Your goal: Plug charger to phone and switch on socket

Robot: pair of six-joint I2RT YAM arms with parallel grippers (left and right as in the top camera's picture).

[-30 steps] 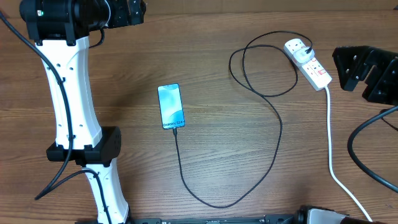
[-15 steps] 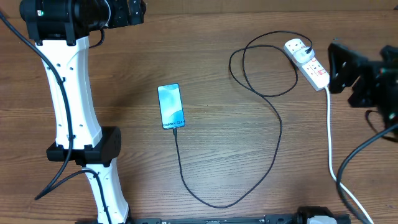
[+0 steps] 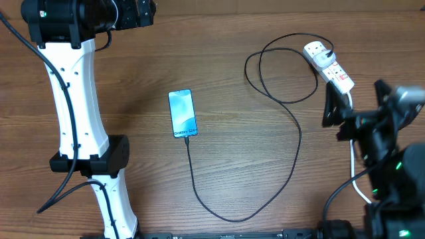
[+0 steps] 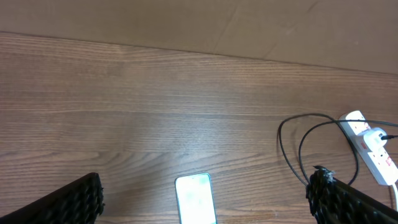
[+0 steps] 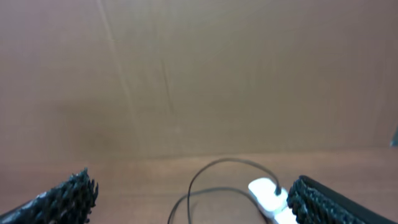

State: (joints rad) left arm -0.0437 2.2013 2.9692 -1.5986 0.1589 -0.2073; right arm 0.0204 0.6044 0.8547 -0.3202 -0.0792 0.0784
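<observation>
The phone point(image 3: 182, 113) lies flat mid-table, screen lit blue; it also shows in the left wrist view point(image 4: 196, 200). The charger's thin black cable point(image 3: 299, 141) runs from the phone's near edge, loops forward and right, then coils back to the socket point(image 3: 334, 70). The socket is a white strip with red switches at the far right, and the cable's plug end sits in its far end. My right gripper point(image 3: 355, 105) is open and empty, raised just in front of the socket point(image 5: 268, 190). My left gripper point(image 3: 146, 12) is open and empty at the far left, well behind the phone.
My left arm's white column point(image 3: 74, 99) and base stand left of the phone. The socket's thick white cord point(image 3: 359, 191) runs toward the front right edge, partly under my right arm. A brown wall backs the table point(image 4: 186, 25).
My right arm has come down and now stands in front of the socket. Phone, cable and left arm have not moved.
</observation>
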